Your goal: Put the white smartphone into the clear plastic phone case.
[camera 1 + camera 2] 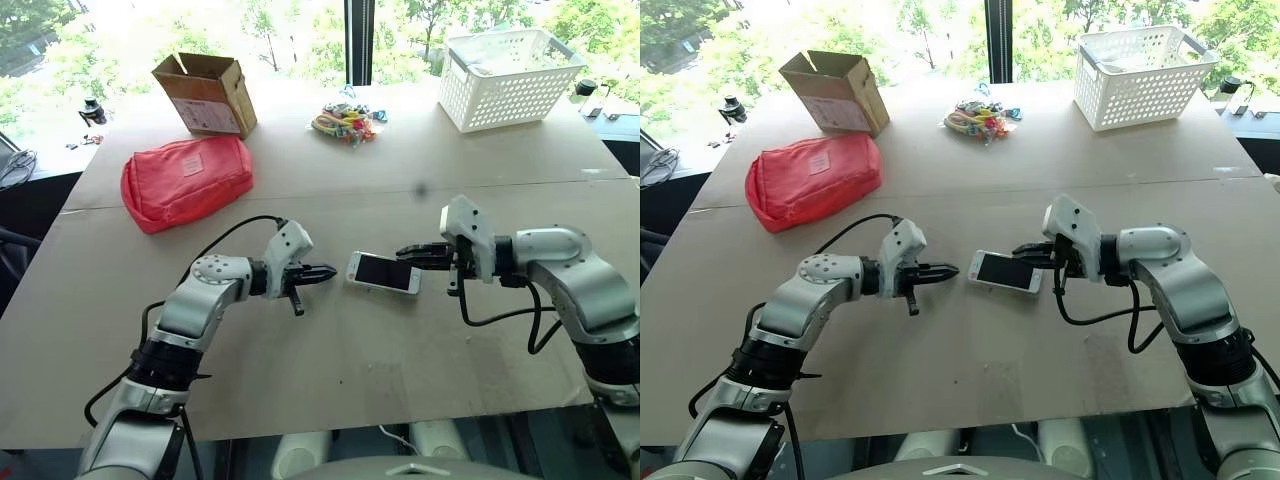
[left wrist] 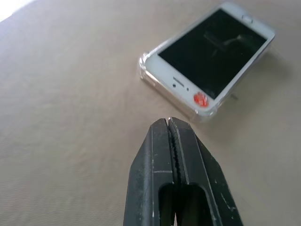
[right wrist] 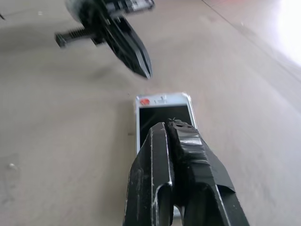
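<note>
No text is legible; the labels on the cardboard box (image 1: 208,94) and red pouch (image 1: 186,180) are too small to read.

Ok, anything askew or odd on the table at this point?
Nothing stands out. The white smartphone lies flat, screen up, inside the clear plastic phone case, whose rim shows around its corner. Both pincers, left and right, are shut and flank it without gripping it.

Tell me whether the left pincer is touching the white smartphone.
Apart. In the left wrist view, bare tabletop shows between the shut left pincer and the white, black-screened smartphone lying in its clear plastic case.
</note>
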{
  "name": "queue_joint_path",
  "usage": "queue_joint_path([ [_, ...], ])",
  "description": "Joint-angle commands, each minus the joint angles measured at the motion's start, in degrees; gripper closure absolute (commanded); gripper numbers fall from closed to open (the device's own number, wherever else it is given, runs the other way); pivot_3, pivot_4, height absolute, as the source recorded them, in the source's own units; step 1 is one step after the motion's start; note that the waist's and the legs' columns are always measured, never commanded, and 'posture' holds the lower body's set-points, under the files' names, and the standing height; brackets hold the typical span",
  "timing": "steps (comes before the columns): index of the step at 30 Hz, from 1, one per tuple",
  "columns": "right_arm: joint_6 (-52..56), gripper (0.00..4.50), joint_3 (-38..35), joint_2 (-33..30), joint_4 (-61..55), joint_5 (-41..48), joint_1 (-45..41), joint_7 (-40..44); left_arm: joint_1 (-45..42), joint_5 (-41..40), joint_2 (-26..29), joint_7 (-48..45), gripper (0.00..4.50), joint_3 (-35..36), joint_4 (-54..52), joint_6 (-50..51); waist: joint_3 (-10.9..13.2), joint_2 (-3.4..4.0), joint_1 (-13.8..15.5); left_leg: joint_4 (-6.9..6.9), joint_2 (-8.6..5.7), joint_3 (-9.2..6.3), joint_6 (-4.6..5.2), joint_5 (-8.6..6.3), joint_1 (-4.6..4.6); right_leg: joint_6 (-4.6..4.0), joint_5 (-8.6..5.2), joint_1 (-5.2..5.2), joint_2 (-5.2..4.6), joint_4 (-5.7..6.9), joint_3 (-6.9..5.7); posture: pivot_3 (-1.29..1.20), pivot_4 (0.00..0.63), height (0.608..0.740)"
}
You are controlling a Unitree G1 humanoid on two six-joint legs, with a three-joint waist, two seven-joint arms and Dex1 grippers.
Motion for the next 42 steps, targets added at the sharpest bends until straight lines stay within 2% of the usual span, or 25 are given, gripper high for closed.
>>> queue_joint_path([
  [1,-8.1,4.46,-2.72,3.12,2.5,1.69,1.31,-2.12,-1.71,-2.29,-0.64,-1.01,4.5,0.73,-2.34,-0.18,0.01,-0.01,-0.18,0.0,0.0,0.01,0.0,0.0,0.01,0.0,0.0,0.0,0.0,0.01,0.01,0.0,0.15,0.74],
  [3,-12.87,4.46,-4.36,5.67,7.44,3.12,2.67,-1.99,-3.17,-1.71,-1.69,-0.96,4.5,-0.72,-1.72,-0.68,0.01,-0.02,-0.36,0.01,-0.02,0.08,0.0,0.0,0.07,0.0,0.01,0.02,0.04,0.05,0.09,0.0,0.15,0.74],
  [5,-17.49,4.46,-4.38,5.58,11.46,3.1,4.34,0.36,-4.54,-1.8,-3.47,-1.6,4.5,-2.3,-1.13,-1.47,0.01,-0.03,-0.1,0.02,-0.04,0.06,0.0,0.0,0.1,0.0,0.01,0.04,0.07,0.07,0.08,0.0,0.15,0.74],
  [15,-22.97,4.46,-4.29,5.49,18.96,4.38,5.56,2.1,-7.6,5.12,-7.27,-0.32,4.5,-9.4,6.74,-5.29,0.03,-0.03,-0.38,0.01,-0.05,0.14,-0.01,0.01,0.12,0.0,0.0,0.02,0.14,0.08,0.16,0.0,0.15,0.74],
  [24,-30.04,4.46,1.08,5.17,31.2,-1.66,7.26,3.9,-6.14,7.81,-7.15,0.06,4.5,-10.65,9.69,-6.87,-0.13,-0.06,-0.2,0.02,-0.05,0.15,-0.01,0.01,0.23,0.0,0.0,0.14,0.13,0.08,0.16,0.0,0.15,0.74],
  [34,-36.35,4.46,9.18,7.03,39.86,-7.66,5.84,7.05,-5.14,8.6,-7.17,0.64,4.5,-10.51,8.85,-6.32,-0.55,-0.29,-1.17,-0.25,0.07,0.32,0.06,-0.05,2.15,0.2,-0.21,2.07,0.22,-0.23,0.13,0.0,0.15,0.74],
  [37,-36.53,4.46,10.5,7.39,40.43,-8.4,5.68,7.59,-4.86,8.59,-7.24,0.7,4.5,-10.43,8.29,-5.92,-0.82,-0.39,-1.74,-0.26,0.12,0.15,0.06,-0.06,2.18,0.21,-0.23,2.08,0.27,-0.22,0.15,0.0,0.15,0.74],
  [42,-39.15,4.46,14.97,6.0,44.82,-14.38,4.55,8.76,-4.83,8.63,-7.24,0.94,4.5,-10.13,8.04,-5.32,-1.2,-0.6,-1.81,-0.35,0.17,0.21,0.05,-0.06,2.28,0.2,-0.23,2.07,0.33,-0.21,0.28,0.0,0.15,0.74],
])
